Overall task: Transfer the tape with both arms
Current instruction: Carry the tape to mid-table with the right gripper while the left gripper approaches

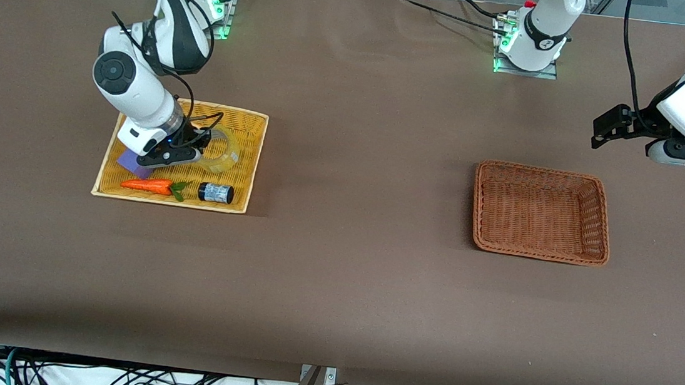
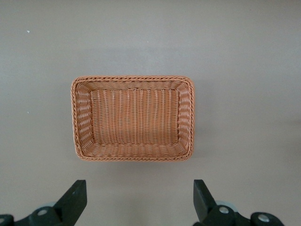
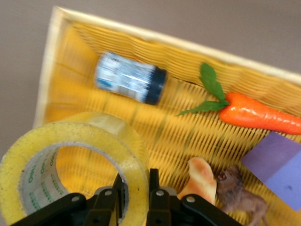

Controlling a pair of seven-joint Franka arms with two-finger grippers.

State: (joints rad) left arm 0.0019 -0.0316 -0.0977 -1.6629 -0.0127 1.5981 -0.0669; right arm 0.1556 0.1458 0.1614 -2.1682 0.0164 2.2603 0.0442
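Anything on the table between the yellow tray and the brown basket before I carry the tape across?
No. In the front view the stretch of table between the yellow tray and the brown basket is bare brown cloth.

Robotics lab, bolted arm bases (image 1: 529, 44) (status lights), cable tangle (image 1: 111, 378)

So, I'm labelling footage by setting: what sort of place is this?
Probably a robotics lab: a brown-covered table, loose cables along its edge, and the right gripper with fingers shut on a tape roll in a yellow tray.
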